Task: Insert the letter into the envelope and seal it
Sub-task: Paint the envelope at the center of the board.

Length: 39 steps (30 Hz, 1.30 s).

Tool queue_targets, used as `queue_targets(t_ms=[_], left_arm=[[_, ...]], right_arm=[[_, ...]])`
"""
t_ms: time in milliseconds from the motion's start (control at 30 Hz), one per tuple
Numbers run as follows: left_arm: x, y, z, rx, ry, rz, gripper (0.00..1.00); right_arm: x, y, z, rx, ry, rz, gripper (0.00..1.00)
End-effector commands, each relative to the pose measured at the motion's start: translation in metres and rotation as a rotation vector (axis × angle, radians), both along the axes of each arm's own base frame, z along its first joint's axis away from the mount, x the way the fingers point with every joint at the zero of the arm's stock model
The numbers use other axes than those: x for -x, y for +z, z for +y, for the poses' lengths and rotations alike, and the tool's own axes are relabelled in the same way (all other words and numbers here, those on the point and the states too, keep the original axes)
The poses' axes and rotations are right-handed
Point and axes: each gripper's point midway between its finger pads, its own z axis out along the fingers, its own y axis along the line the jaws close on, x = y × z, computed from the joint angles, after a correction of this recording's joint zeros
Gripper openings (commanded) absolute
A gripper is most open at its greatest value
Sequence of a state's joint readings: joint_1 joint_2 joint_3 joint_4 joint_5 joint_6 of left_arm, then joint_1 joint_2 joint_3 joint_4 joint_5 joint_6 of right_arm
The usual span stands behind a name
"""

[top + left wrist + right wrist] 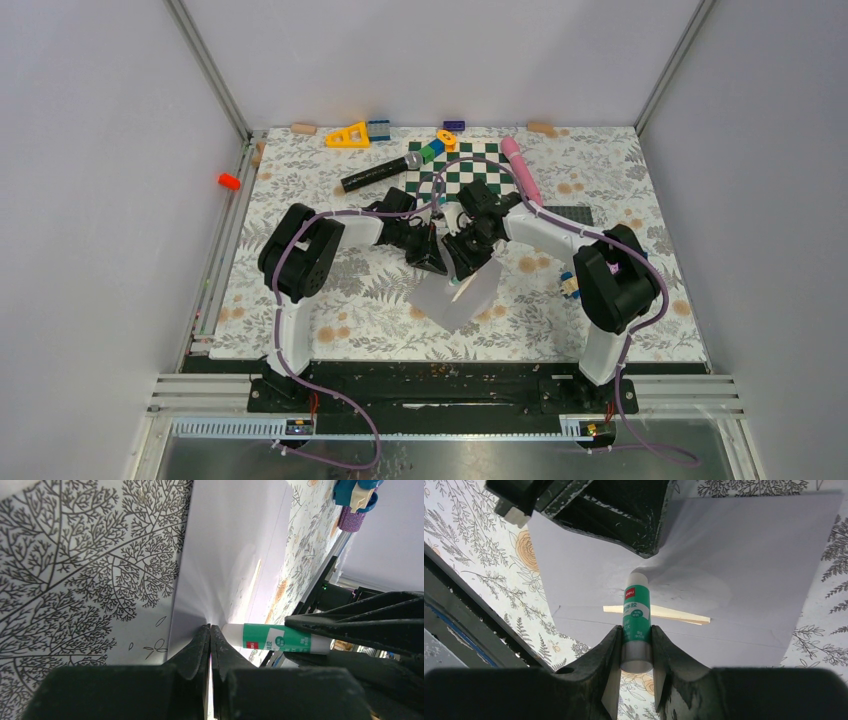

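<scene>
The light grey envelope (468, 298) (749, 555) (225, 555) lies on the floral cloth between the two arms. At its mouth shows a thin cream strip (674, 615), the letter's edge; the rest of the letter is hidden. My left gripper (437, 262) (210, 626) is shut, and the envelope's paper puckers into its tips. My right gripper (470, 258) (636, 629) is shut on a green and white glue stick (636, 605) (272, 637). The stick's white tip touches the envelope right beside the left fingertips.
A green chessboard (480, 175), a black microphone (380, 175) and a pink stick (521, 170) lie behind the grippers. Toy blocks (348, 135) sit along the back edge. A dark studded plate (572, 214) and a small figure (570, 285) are to the right.
</scene>
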State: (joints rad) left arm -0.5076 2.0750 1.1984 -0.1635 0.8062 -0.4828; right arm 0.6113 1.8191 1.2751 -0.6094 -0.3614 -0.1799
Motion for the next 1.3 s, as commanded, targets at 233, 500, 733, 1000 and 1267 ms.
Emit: queue_targets(t_ms=[233, 500, 733, 1000, 1267], left_arm=[[-0.01, -0.032, 0.014, -0.136, 0.047, -0.069, 0.0], [-0.01, -0.031, 0.014, -0.136, 0.046, -0.074, 0.0], [-0.009, -0.03, 0.012, -0.128, 0.038, -0.076, 0.0], [-0.008, -0.029, 0.012, -0.129, 0.033, -0.086, 0.0], [-0.006, -0.028, 0.01, -0.13, 0.021, -0.097, 0.0]], right_arm=[[0.029, 0.018, 0.01, -0.067, 0.122, 0.031, 0.0], [0.037, 0.021, 0.02, -0.076, 0.176, 0.019, 0.0], [0.024, 0.006, 0.007, 0.028, 0.133, -0.027, 0.0], [0.0, 0.003, 0.002, 0.077, 0.075, -0.127, 0.0], [-0.018, 0.005, -0.002, 0.108, 0.016, -0.204, 0.0]])
